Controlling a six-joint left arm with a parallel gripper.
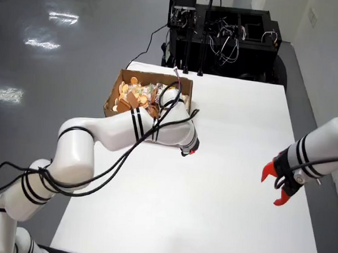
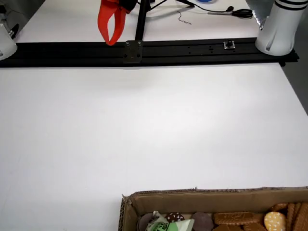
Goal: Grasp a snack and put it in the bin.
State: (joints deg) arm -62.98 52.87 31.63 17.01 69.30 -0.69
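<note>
While the white working arm [image 1: 129, 130] bends across the white worktop [image 1: 228, 180] in the view from above, its far end reaches past the cardboard box [image 1: 115, 92] at the worktop's back left part. The tool at the end of this arm is hidden behind the arm's own wrist, so I cannot tell whether it is spread, pressed together or pinching anything. The box is full of snacks [image 1: 131, 93]: round brown biscuits and some wrapped pieces, piled together inside its walls. Black cables run along the arm and loop near its wrist.

At the right edge of the same view a second white arm [image 1: 321, 146] hangs over the worktop with its orange fingers [image 1: 267, 171] spread and nothing between them, well apart from the box.

The low view across the worktop shows the far wall of the box [image 2: 216, 198] at the bottom, with biscuits [image 2: 274, 221], dark round pieces and a green and white wrapper [image 2: 168, 225] inside. The worktop [image 2: 144, 130] stretches bare to a black rail [image 2: 144, 48] at the far side, above which the orange fingers [image 2: 110, 21] hang.
</note>
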